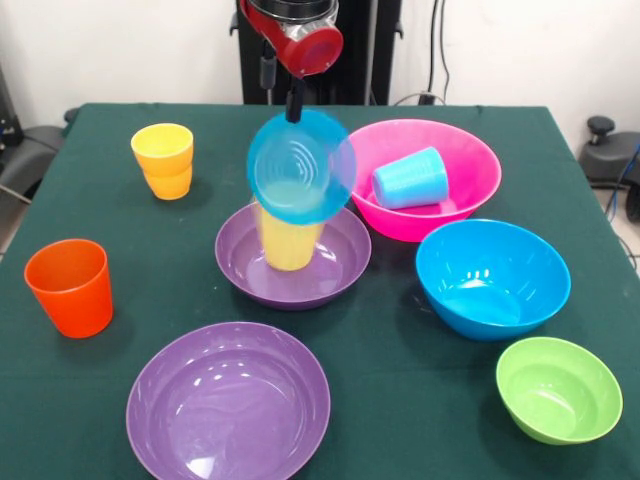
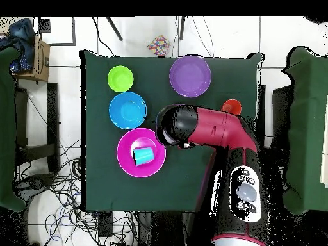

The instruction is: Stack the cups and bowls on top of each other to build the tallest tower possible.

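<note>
No legible text, label, brand, number or sign appears in either view. The cups, the bowls and the bench cloth are plain, without any readable marking.

Six round plastic bowls on show: two wide shallow purple bowls, one nearest [image 1: 228, 402] and one mid-table [image 1: 293, 255], one big pink bowl [image 1: 424, 178], one big blue bowl [image 1: 492, 278], one small blue bowl [image 1: 301, 166] up in the air, one small green bowl [image 1: 558, 389]. Five tapered plastic cups: one orange cup [image 1: 69, 287], one pale yellow cup [image 1: 289, 240], one light blue cup [image 1: 411, 179], and two amber-yellow cups nested together [image 1: 165, 160].
</note>
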